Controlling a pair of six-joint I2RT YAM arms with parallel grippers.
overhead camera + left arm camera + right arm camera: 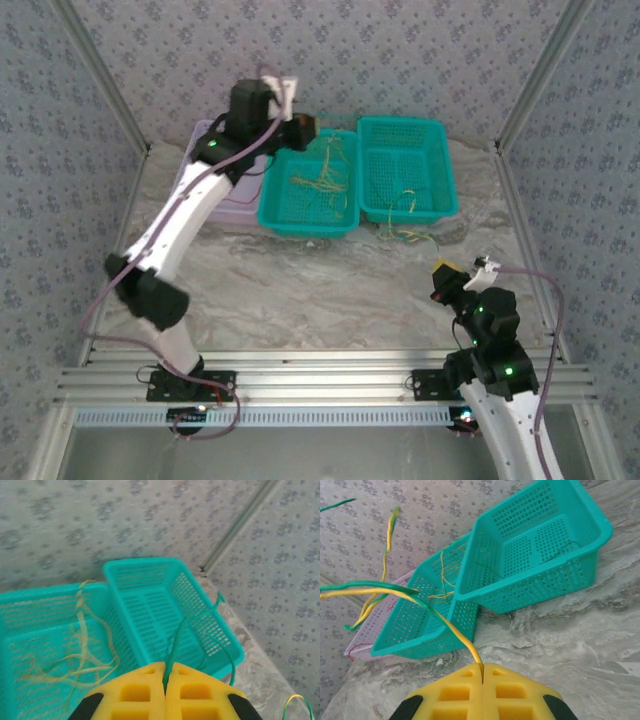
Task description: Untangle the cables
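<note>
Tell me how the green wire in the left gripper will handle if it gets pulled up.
Probably floppy: the green wire arcs and bends away from the shut left gripper rather than standing straight. Likely very light, being thread-thin. It may slip, since only a narrow seam pinches it.

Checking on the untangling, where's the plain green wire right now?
In the left wrist view, the green wire is pinched in the left gripper, rising in front of the right-hand teal basket.

Both arms — left arm [190,215], right arm [495,340] — show white links, black joints with small green lights and thin grey-purple cables [250,145]. The jaws wear yellow pads [135,692] with square recesses.
</note>
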